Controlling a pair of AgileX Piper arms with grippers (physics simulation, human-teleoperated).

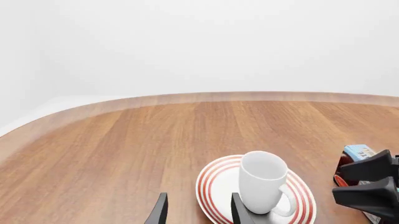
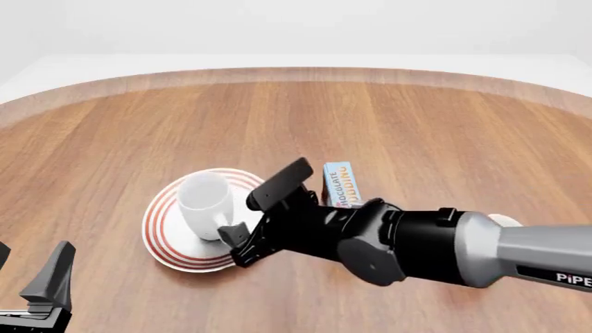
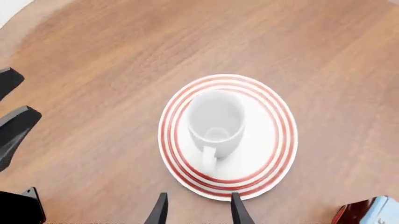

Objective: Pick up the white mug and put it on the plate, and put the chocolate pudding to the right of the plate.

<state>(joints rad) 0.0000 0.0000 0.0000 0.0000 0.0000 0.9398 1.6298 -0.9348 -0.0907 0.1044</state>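
The white mug (image 2: 205, 200) stands upright on the red-ringed plate (image 2: 162, 230); both also show in the left wrist view, mug (image 1: 262, 181) and plate (image 1: 212, 183), and in the right wrist view, mug (image 3: 215, 122) and plate (image 3: 274, 140). The chocolate pudding (image 2: 339, 182) lies on the table just right of the plate, partly hidden by my right arm; it also shows in the wrist views (image 1: 359, 151) (image 3: 374, 212). My right gripper (image 2: 242, 218) hovers over the plate's right edge, open and empty (image 3: 197, 211). My left gripper (image 2: 28, 274) is open and empty at the near left (image 1: 198, 212).
The wooden table (image 2: 416, 118) ends in a straight far edge. My right arm's thick body (image 2: 416, 243) crosses the near right side. A small pale shape (image 2: 504, 220) peeks out behind it. My right gripper (image 1: 365, 183) shows in the left wrist view.
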